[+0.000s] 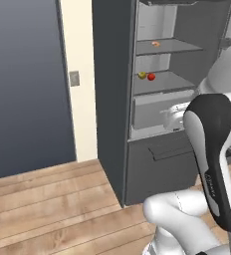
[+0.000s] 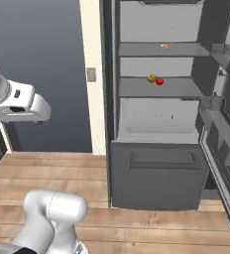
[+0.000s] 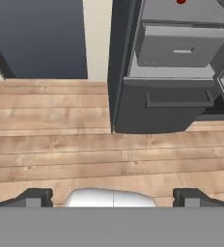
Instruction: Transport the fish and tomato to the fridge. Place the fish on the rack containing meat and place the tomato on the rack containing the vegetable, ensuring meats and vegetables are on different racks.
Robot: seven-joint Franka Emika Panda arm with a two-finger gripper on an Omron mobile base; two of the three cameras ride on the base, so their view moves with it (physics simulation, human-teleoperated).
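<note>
1. While the fridge (image 2: 156, 173) stands with its door swung wide, the tomato (image 1: 151, 76) sits on the middle shelf, touching or just beside the vegetable (image 1: 142, 75), a yellow-green ball.
2. One shelf up, the meat (image 1: 156, 44), an orange-pink curled lump, lies alone, so that is the rack meant for the fish.
3. From the hand view, the hand (image 3: 113, 198) is spread wide with nothing between its fingertips (image 3: 35, 197), looking down at the wooden floor (image 3: 61, 144) in front of the fridge, with the closed drawer (image 3: 181, 46) and a sliver of the red tomato at the top.
4. Judging from how things lie, the tomato half of the job looks done and the fish half is left.
5. A slim fish will likely be light, soft and slippery, so I would grip it across the thick middle of the body, jaws square to its length, rather than at the tapering tail.
6. Squeezing gently matters, since a hard pinch could squirt it out sideways.
</note>
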